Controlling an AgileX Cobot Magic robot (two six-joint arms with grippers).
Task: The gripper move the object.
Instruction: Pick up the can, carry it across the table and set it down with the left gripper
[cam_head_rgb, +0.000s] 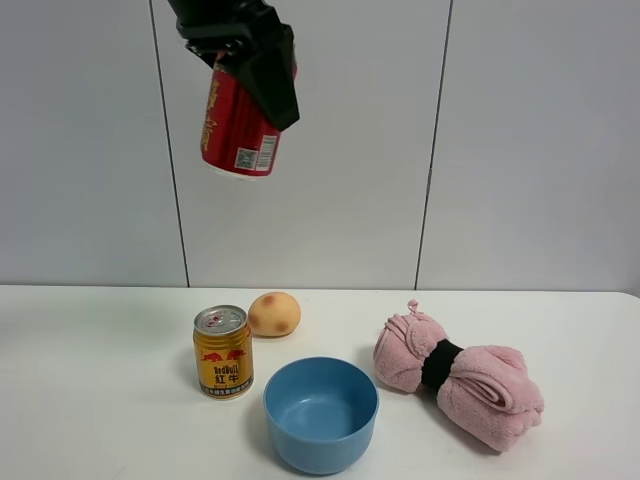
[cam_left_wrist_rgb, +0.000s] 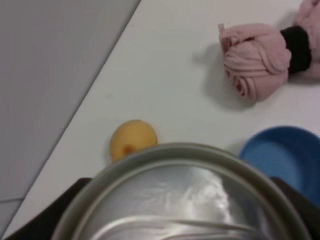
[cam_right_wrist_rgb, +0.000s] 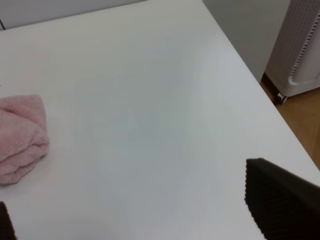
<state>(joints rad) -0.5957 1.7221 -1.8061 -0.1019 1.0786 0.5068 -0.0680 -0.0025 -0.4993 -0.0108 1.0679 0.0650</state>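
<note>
Nearest on the desk (cam_head_rgb: 90, 430) stands a blue bowl (cam_head_rgb: 320, 415), mouth up, showing only its own blue inside. Just behind it to the left a gold can (cam_head_rgb: 223, 352) stands upright with its pull-tab lid sealed, close to the bowl but apart from it. To the bowl's right lies a rolled pink towel (cam_head_rgb: 470, 385) cinched by a black band (cam_head_rgb: 440, 365). Further back, just beside the gold can, sits a round yellowish fruit (cam_head_rgb: 274, 314).

High above these, in front of the grey wall (cam_head_rgb: 520, 140), the left pincer (cam_head_rgb: 250, 95) is clenched on the red can (cam_head_rgb: 235, 135), which hangs tilted in the air well clear of the desk, barcode facing the camera. In the left wrist view its silver end fills the foreground between the black fingers (cam_left_wrist_rgb: 50, 217).

The right pincer (cam_right_wrist_rgb: 125, 200) is spread wide with nothing between its fingers, over bare desk near the towel's end.
</note>
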